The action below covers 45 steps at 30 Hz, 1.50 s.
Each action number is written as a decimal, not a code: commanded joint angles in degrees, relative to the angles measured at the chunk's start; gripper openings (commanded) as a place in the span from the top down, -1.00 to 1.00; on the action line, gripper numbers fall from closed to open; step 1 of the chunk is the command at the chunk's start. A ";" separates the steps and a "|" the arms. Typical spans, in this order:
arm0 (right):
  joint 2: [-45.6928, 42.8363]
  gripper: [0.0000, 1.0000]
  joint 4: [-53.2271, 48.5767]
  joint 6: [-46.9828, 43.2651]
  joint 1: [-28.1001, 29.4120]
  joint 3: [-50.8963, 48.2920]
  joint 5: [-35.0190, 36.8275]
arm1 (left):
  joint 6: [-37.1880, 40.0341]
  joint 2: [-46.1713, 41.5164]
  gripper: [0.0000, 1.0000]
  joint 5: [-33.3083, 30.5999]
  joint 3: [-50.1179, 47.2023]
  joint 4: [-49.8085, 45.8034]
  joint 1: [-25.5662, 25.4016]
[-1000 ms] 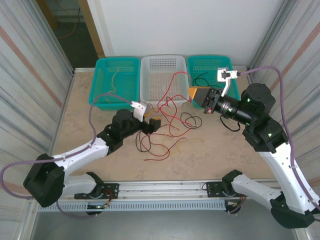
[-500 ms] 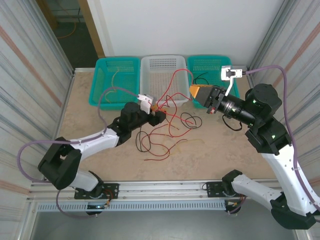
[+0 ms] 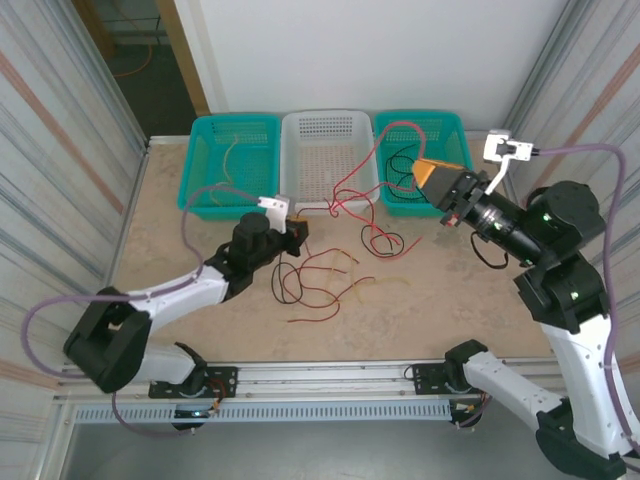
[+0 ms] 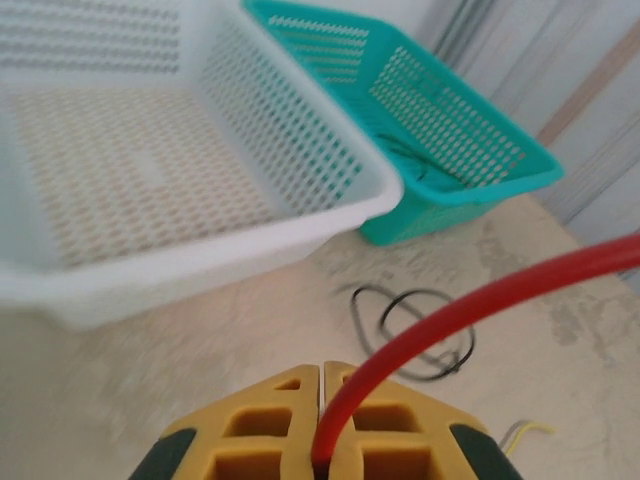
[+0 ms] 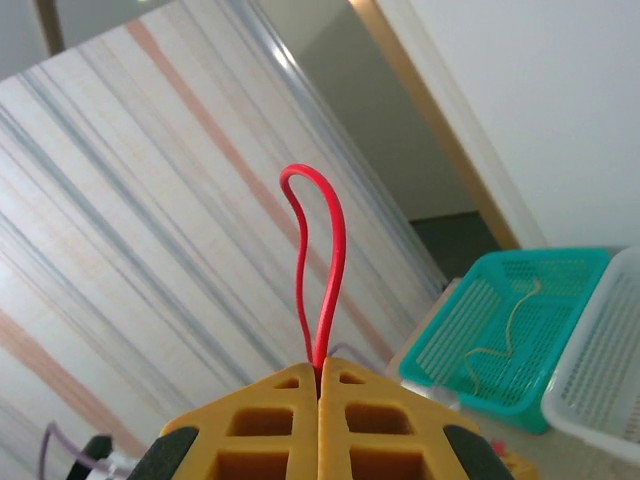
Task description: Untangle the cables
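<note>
The left gripper [image 3: 298, 232] hovers low over the beige stone-patterned table [image 3: 440, 300], just in front of the white perforated plastic basket [image 3: 330, 150]. In the left wrist view its yellow fingers [image 4: 270, 430] are pressed together on a thin red cable [image 4: 450, 320], which leaves the tips and slants up to the right.

The right gripper [image 3: 422, 168] is raised above the front of the right-hand teal plastic basket [image 3: 445, 125]. Its yellow fingers [image 5: 375, 420] are likewise clamped together, pinching a narrow upright loop of red cable [image 5: 319, 335].

From the top camera, the red cable [image 3: 352, 172] hangs in the air between the two grippers, arching over the right teal basket and the white basket before it drops toward the left gripper.

The rest of the tangle lies on the table between the arms. It is made up of loose red strands [image 3: 325, 285], a black cable [image 3: 284, 285] looped near the left gripper, another black coil [image 3: 385, 240] below the right gripper, and a short pale yellow cable [image 3: 395, 280].

The left-hand teal plastic basket [image 3: 200, 165] holds a pale yellow cable [image 3: 230, 155]. A black cable [image 3: 402, 165] lies in the right teal basket. The three baskets stand side by side along the far edge of the table.
</note>
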 commanded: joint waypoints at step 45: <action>-1.40 1.00 -5.97 -22.20 17.86 3.87 38.44 | -1.24 -32.50 1.00 7.00 -3.98 -17.79 -1.08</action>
